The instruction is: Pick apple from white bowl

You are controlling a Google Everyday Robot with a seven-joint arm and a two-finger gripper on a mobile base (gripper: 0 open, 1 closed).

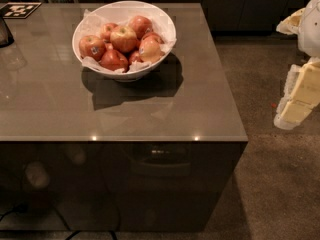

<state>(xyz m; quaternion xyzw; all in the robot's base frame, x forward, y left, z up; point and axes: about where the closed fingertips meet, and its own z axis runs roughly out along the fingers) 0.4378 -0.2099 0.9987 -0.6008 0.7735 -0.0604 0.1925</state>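
The white bowl (165, 21), lined with crumpled white paper, stands on the far middle of a glossy brown table (150, 109) and holds several apples. The apple (123, 38), large, red, with yellowish streaks around its stem dimple, lies on top in the middle of the pile. A red apple with a small dark sticker (92, 46) lies to its left and a paler yellow-orange apple (150, 48) to its right. My gripper (287, 113), cream-white, hangs at the right edge of the view, off the table over the floor, well to the right of the bowl and lower in the picture.
A black-and-white marker tag (19, 9) lies at the table's far left corner, with a dark object (4, 32) at the left edge. Dark cabinets (240, 4) stand behind the table. Brown carpet (270, 184) lies to the right of the table.
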